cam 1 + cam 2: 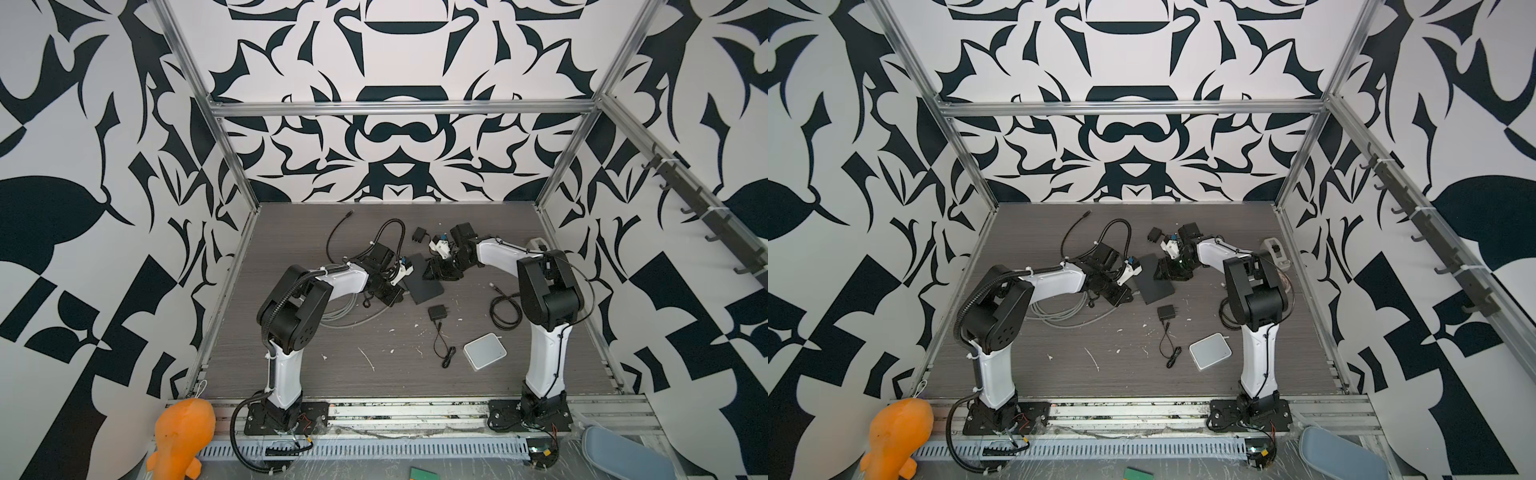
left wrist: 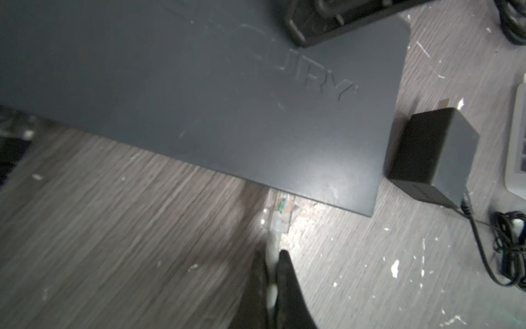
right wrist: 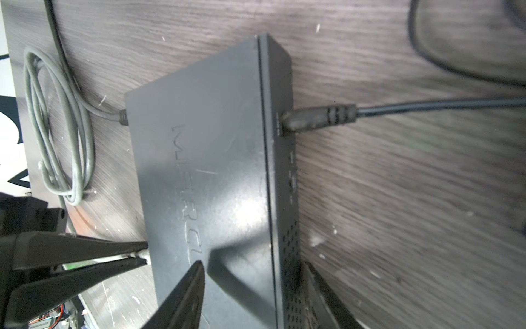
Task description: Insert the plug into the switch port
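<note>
Insertion step: the left pincer [image 2: 271, 253], clamped on the grey Ethernet cable [image 2: 271, 239] behind the clear plug [image 2: 280, 212], holds its tip at the edge of the black switch [image 2: 199, 99]; the port is hidden. The right pincer [image 3: 252, 264] straddles the opposite edge, jaws apart. Next, probably a straight push inward.

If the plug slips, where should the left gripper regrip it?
On the grey cable just behind the clear plug, coming from the side away from the switch: the plug's front end must stay free to go in.
</note>
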Tool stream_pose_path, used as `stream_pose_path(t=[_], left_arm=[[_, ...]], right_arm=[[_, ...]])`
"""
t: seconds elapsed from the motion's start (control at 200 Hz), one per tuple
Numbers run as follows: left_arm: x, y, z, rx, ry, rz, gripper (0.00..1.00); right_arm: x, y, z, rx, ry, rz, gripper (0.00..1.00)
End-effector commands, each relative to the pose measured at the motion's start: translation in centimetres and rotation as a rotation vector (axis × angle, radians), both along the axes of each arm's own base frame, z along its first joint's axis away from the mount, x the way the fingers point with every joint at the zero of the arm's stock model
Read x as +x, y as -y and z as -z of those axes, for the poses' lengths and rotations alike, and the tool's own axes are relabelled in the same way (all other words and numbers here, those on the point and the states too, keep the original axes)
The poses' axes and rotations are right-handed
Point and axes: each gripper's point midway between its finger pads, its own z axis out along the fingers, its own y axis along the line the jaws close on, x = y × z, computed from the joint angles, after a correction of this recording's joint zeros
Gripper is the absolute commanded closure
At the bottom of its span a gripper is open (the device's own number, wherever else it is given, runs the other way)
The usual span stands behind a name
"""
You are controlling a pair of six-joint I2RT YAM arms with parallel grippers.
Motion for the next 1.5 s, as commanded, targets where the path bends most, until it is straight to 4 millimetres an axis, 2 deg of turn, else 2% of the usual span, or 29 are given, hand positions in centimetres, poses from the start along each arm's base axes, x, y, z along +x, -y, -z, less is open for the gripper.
stream_pose_path(t=[0.0, 0.175, 0.345, 0.515, 0.64, 0.83, 1.05, 1.225, 1.395, 1.494], left_arm=[[1.6, 4.0, -1.2, -0.13, 0.054, 0.009, 1.0], [1.4, 5.1, -1.0, -0.178, 0.029, -0.008, 1.0], [0.9, 4.1, 0.1, -0.125, 0.073, -0.045, 1.0], [0.1, 4.4, 0.6, -0.141, 0.065, -0.02, 1.0], [-0.2, 5.6, 0.1, -0.198, 0.021, 0.007, 1.0], [-0.1, 6.5, 0.8, -0.191, 0.001, 0.021, 1.0], [1.1, 5.0, 1.0, -0.158, -0.003, -0.098, 1.0], [0.3, 2.8, 0.9, -0.135, 0.063, -0.145, 1.0], [-0.3, 2.7, 1.4, -0.147, 0.022, -0.143, 1.0], [-0.5, 3.0, 1.6, -0.214, -0.05, -0.184, 1.0]], right_arm=[[-7.1, -3.0, 1.6, 0.106, -0.293, -0.073, 0.43], [-8.0, -3.6, 0.9, 0.155, -0.319, -0.095, 0.44], [-8.7, -3.8, 0.8, 0.186, -0.367, -0.09, 0.45], [-9.3, -3.9, 0.2, 0.205, -0.373, -0.11, 0.45], [-9.5, -4.2, 0.4, 0.224, -0.392, -0.109, 0.46], [-9.6, -4.6, 0.1, 0.246, -0.391, -0.124, 0.47], [-10.9, -4.8, 0.0, 0.265, -0.435, -0.114, 0.48], [-11.6, -4.2, 0.8, 0.234, -0.499, -0.034, 0.48], [-11.3, -4.0, 1.5, 0.226, -0.565, 0.054, 0.51], [-11.0, -4.1, 1.2, 0.242, -0.568, 0.089, 0.51]])
